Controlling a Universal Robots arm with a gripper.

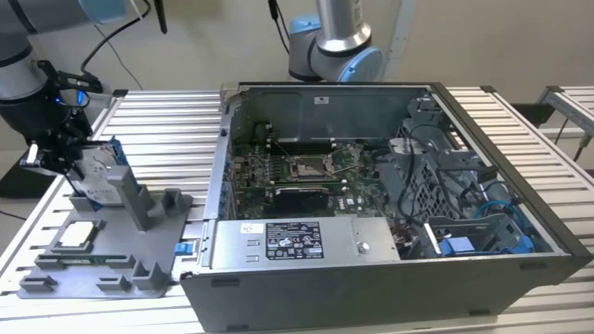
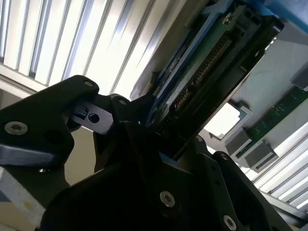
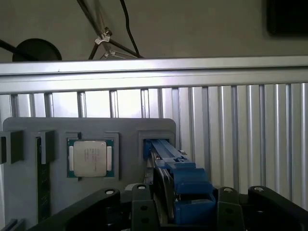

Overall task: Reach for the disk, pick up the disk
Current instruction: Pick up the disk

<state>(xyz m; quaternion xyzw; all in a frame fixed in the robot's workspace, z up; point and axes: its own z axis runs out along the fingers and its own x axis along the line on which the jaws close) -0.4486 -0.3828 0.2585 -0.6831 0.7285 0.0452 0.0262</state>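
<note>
Exterior view: your gripper (image 1: 69,161) is at the back corner of the grey fixture plate (image 1: 111,277), on the exterior view's left, with the disk (image 1: 96,174) between its jaws. The disk stands on edge, slightly tilted, over the plate's rear slot and just behind the plate's tall grey post (image 1: 131,198). Whether its lower edge touches the plate you cannot tell here. A white-topped processor chip (image 1: 78,234) and a green memory stick (image 1: 79,261) lie on the same plate, in front of the disk. The open computer case (image 1: 390,285) sits just beside the plate on the exterior view's right. Both rest on the slatted table (image 1: 167,132).

Second wrist view: the jaws are open around the disk, one on each side. The disk (image 2: 202,72) shows its circuit-board side and blue bracket edge, running out from the gripper (image 2: 159,137) above the plate (image 2: 288,67). The processor chip (image 2: 222,119) and memory stick (image 2: 279,113) lie on the plate beyond it.

First wrist view: you see the disk (image 3: 180,187) edge-on, blue bracket uppermost, with black fingers (image 3: 140,207) on both sides of it. Its far end reaches the plate (image 3: 125,127) at the slot just beside the processor chip (image 3: 90,158) pocket.
</note>
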